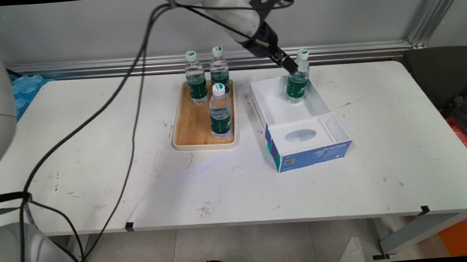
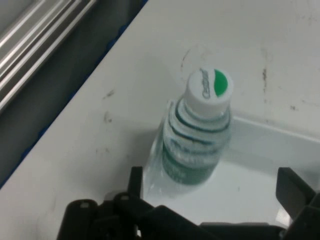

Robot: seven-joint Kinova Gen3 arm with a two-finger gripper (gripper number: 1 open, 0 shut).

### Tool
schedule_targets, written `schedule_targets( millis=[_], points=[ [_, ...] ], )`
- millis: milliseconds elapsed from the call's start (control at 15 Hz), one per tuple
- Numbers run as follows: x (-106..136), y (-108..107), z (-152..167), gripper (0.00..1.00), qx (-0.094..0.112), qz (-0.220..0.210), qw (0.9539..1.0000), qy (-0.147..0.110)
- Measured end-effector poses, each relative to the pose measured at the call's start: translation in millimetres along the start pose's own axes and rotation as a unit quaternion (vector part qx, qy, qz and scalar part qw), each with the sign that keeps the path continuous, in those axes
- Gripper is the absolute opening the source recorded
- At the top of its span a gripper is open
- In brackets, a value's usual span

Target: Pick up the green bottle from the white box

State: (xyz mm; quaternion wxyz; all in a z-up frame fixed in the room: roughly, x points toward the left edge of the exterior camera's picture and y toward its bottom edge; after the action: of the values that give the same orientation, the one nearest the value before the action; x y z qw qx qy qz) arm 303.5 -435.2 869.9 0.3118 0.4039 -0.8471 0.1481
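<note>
The pincer point(image 1: 291, 66) is being held released, seemingly just clear of the upright bottle point(image 1: 297, 78) standing directly ahead between its fingers point(image 2: 295, 192), in the box's point(image 1: 281, 110) far corner.
</note>
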Motion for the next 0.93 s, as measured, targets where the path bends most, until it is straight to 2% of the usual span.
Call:
schedule_targets(
  millis=[400, 933],
  points=[
    [6, -3, 47, 1.00, -0.010, 0.009, 0.9999, 0.007],
    [13, -6, 83, 1.00, -0.017, 0.021, 0.9995, 0.016]
  ],
)
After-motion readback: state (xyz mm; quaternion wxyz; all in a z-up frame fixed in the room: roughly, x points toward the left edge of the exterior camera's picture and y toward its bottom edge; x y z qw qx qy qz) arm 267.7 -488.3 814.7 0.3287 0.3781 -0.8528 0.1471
